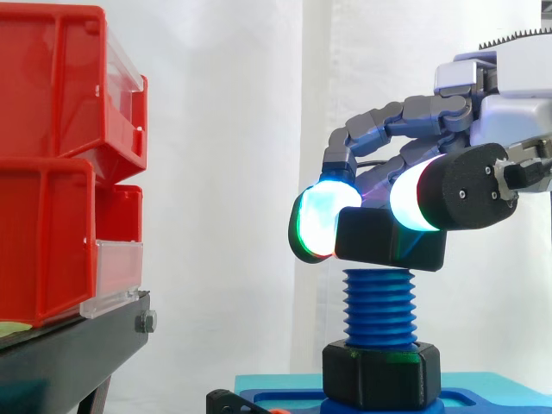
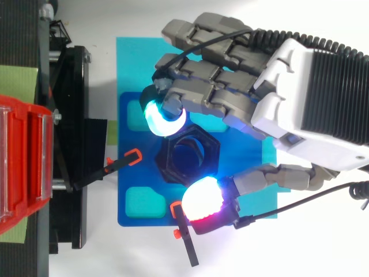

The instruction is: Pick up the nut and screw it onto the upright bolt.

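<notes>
Scene: a robot hand [image 2: 300,98] reaches in from the right over a blue bolt [image 1: 379,302]. The bolt stands upright on a blue base plate [image 2: 135,173] before a white curtain.
Nut: a black six-sided nut [image 1: 390,240] sits slightly tilted on the very top of the bolt. From above, the blue bolt end shows through its hole.
Grip: the fingers [image 1: 323,216] are curled, their glowing pads pinching the nut on opposite sides.
Thread: the nut appears to rest on the first turns, but whether it has caught is hidden.
Handling: probably light, rigid plastic with smooth sides. It could slip, or cross-thread if tilted, so hold it across opposite flats and bring it level.
Bolt foot: a second black nut [image 1: 381,373] sits there.
Left: red bins [image 1: 60,155] on a black stand [image 1: 78,345], well apart.
</notes>
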